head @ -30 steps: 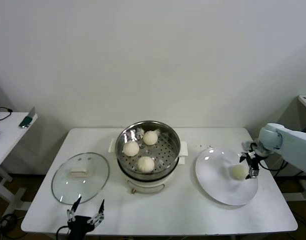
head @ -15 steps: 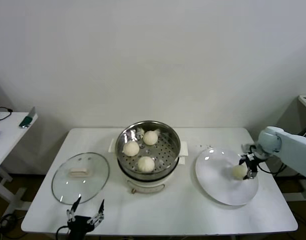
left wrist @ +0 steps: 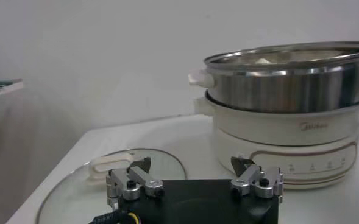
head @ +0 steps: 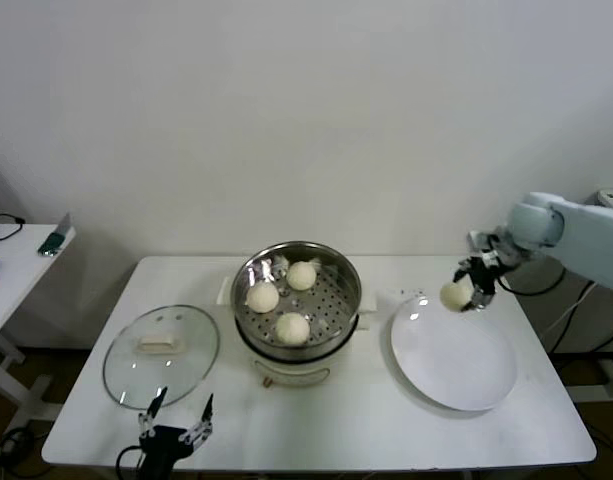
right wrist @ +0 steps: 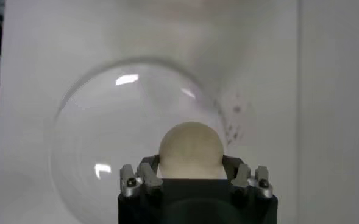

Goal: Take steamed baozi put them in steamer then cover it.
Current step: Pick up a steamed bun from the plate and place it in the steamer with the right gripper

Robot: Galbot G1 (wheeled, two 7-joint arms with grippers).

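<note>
The steel steamer (head: pixel 291 375) on its white base stands mid-table and holds three baozi (head: pixel 302 275), (head: pixel 262 296), (head: pixel 293 327) on its perforated tray. A fourth baozi (head: pixel 453 295) hangs in the air over the far edge of the white plate (head: pixel 456 360), with my right gripper (head: pixel 466 290) shut on it. The right wrist view shows that bun (right wrist: pixel 190 149) between the fingers of the right gripper (right wrist: pixel 191 169), the plate (right wrist: pixel 106 140) below. My left gripper (head: pixel 174 425) waits open at the table's front edge, near the glass lid (head: pixel 161 355); the left wrist view shows the steamer (left wrist: pixel 289 79) ahead.
The glass lid (left wrist: pixel 75 189) lies flat to the left of the steamer. A small side table (head: pixel 16 260) with a few items stands beyond the table's left end. A white wall runs behind the table.
The right gripper closed on the last baozi on the plate, then lifted it up and toward the steamer. The plate is now bare. The left arm stayed put.
</note>
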